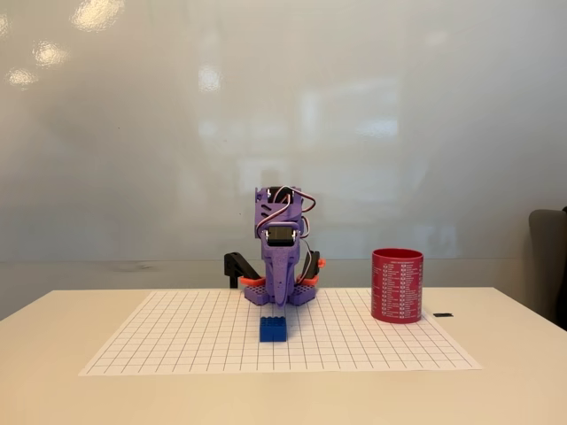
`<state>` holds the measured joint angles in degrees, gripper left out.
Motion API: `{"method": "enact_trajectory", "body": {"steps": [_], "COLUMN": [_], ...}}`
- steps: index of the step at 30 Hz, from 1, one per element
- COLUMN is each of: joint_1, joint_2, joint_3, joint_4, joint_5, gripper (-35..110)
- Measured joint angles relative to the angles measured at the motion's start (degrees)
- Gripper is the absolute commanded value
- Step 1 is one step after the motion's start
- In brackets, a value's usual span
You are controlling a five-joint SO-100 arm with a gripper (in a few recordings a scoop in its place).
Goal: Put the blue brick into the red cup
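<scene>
Broadly, the white table (514, 372) carries a gridded mat (177, 341), with the purple arm (282, 257) folded at the mat's far edge. The red cup (396, 285) stands upright on the mat's right side, rigid-looking, straight-walled, with columns of white print. The blue brick (273, 328) sits on the mat just before the arm, well left of the cup: small, probably light, hard and slick, best pinched across its flat sides. Whether the pincer is open I cannot tell.

White table (514, 372), grid mat (177, 341) (brick (273, 328), cup (397, 285) — atop)
</scene>
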<state>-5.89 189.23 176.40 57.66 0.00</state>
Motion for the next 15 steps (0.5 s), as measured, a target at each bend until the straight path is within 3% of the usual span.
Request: {"method": "enact_trajectory", "body": {"steps": [15], "joint_1": [5.1], "joint_2": [-9.05], "joint_3": [-9.49], "joint_4": [3.25], "joint_5": [-0.44], "gripper": [0]}}
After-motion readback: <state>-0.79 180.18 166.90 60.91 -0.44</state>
